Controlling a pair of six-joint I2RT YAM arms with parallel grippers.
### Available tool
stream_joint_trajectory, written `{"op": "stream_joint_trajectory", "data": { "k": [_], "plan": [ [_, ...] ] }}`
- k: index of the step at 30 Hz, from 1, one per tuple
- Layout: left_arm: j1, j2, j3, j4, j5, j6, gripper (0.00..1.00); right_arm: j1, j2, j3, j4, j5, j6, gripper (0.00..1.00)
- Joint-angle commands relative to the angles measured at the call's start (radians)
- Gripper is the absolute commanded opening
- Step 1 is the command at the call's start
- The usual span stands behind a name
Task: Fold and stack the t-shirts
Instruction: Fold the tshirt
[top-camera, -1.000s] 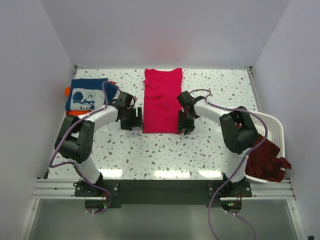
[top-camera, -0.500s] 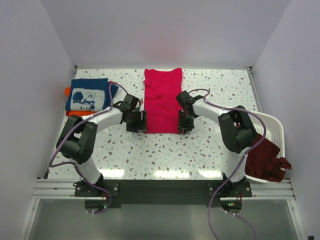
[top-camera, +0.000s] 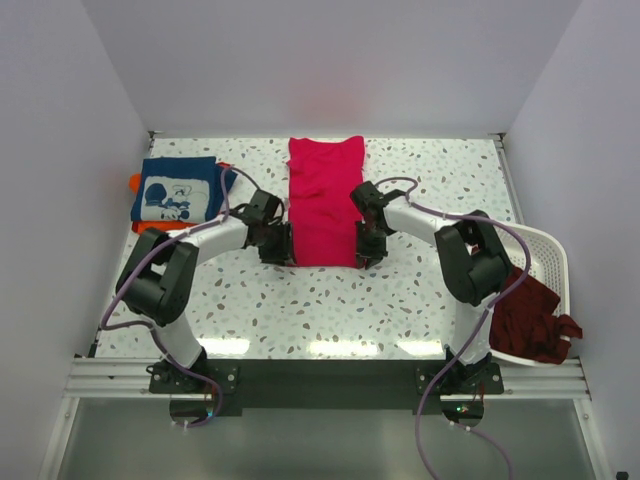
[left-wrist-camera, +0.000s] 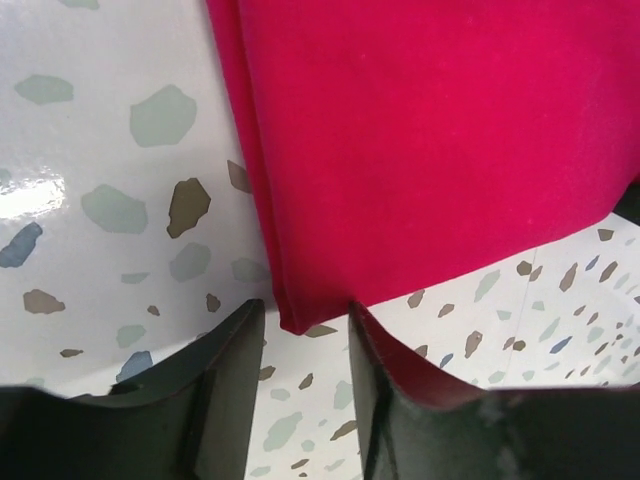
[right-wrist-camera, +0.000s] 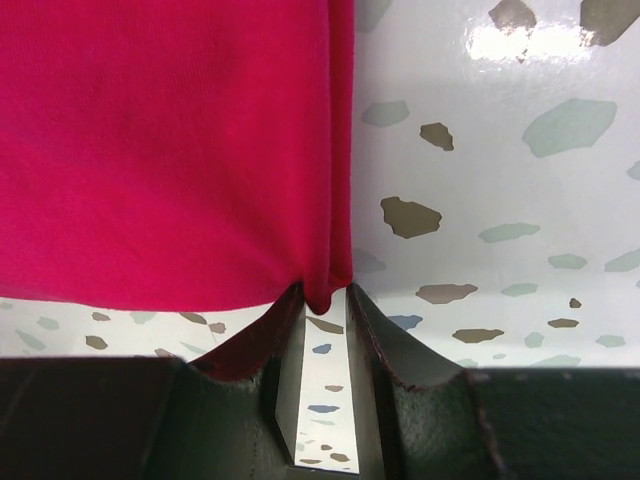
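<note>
Shirt first: the pink shirt (top-camera: 322, 200) lies flat in the middle of the table (top-camera: 330, 300). It is folded into a long strip whose long axis runs straight away from the arm bases, with the collar end far and the hem end near. The two tools sit at its two near corners. The left tool (left-wrist-camera: 305, 310) stands at the near-left corner with its fingers apart; the corner tip lies in the gap, not pinched. The right tool (right-wrist-camera: 320, 300) is at the near-right corner, its fingers drawn in on the corner tip, which puckers between them, so it appears to grip the cloth. Each arm is nearest its own corner. The coming fold likely carries the near hem along the strip toward the collar, once the left tool closes too. Well off to the left, the navy shirt (top-camera: 175, 188) sits folded on the orange shirt (top-camera: 136, 183).
</note>
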Motion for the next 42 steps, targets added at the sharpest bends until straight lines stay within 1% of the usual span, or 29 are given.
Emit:
{"op": "stream_joint_trajectory", "data": {
  "k": [1,6,9,10,12,13,14,15,16,17,22,25,28,32,35,39,42],
  "plan": [
    [-0.015,0.027,-0.026,0.025,0.009,-0.009,0.42,0.013,0.025,0.029,0.014,0.001,-0.008,0.26],
    [-0.024,0.021,-0.042,0.035,0.015,-0.018,0.37,0.013,0.025,0.037,0.011,0.001,-0.014,0.25],
    [-0.027,0.023,-0.043,0.032,0.003,-0.018,0.27,0.013,0.025,0.038,0.009,0.000,-0.015,0.24],
    [-0.027,0.024,-0.043,0.029,0.000,-0.018,0.20,0.013,0.025,0.038,0.011,0.000,-0.017,0.22],
    [-0.027,0.026,-0.043,0.023,-0.011,-0.018,0.11,0.013,0.024,0.038,0.009,0.001,-0.020,0.18],
    [-0.029,0.026,-0.040,0.022,-0.014,-0.020,0.04,0.015,0.022,0.038,0.009,0.000,-0.023,0.14],
    [-0.029,0.027,-0.039,0.017,-0.017,-0.018,0.01,0.013,0.016,0.038,0.008,0.001,-0.028,0.11],
    [-0.029,0.023,-0.037,0.014,-0.026,-0.017,0.00,0.013,0.014,0.038,0.006,0.001,-0.032,0.09],
    [-0.029,0.020,-0.035,0.006,-0.029,-0.014,0.00,0.013,0.010,0.038,0.003,0.007,-0.034,0.03],
    [-0.029,0.017,-0.031,0.003,-0.035,-0.009,0.00,0.013,0.001,0.037,-0.003,0.012,-0.043,0.00],
    [-0.030,-0.034,-0.037,-0.017,-0.055,0.011,0.00,0.013,-0.062,0.002,-0.020,0.030,-0.060,0.00],
    [-0.046,-0.084,-0.080,-0.006,-0.057,0.012,0.00,0.013,-0.119,-0.043,-0.023,0.030,-0.067,0.00],
    [-0.086,-0.132,-0.123,-0.005,-0.069,0.011,0.00,0.016,-0.176,-0.094,-0.032,0.020,-0.077,0.00],
    [-0.144,-0.199,-0.193,0.000,-0.086,-0.041,0.00,0.035,-0.266,-0.161,-0.060,0.023,-0.087,0.00],
    [-0.181,-0.285,-0.256,-0.005,-0.112,-0.096,0.00,0.044,-0.352,-0.254,-0.077,0.013,-0.080,0.00],
    [-0.224,-0.441,-0.333,-0.032,-0.138,-0.170,0.00,0.072,-0.472,-0.331,-0.116,0.015,-0.068,0.00],
    [-0.279,-0.537,-0.368,-0.069,-0.152,-0.233,0.00,0.101,-0.568,-0.379,-0.159,0.010,-0.043,0.00]
  ]
}}
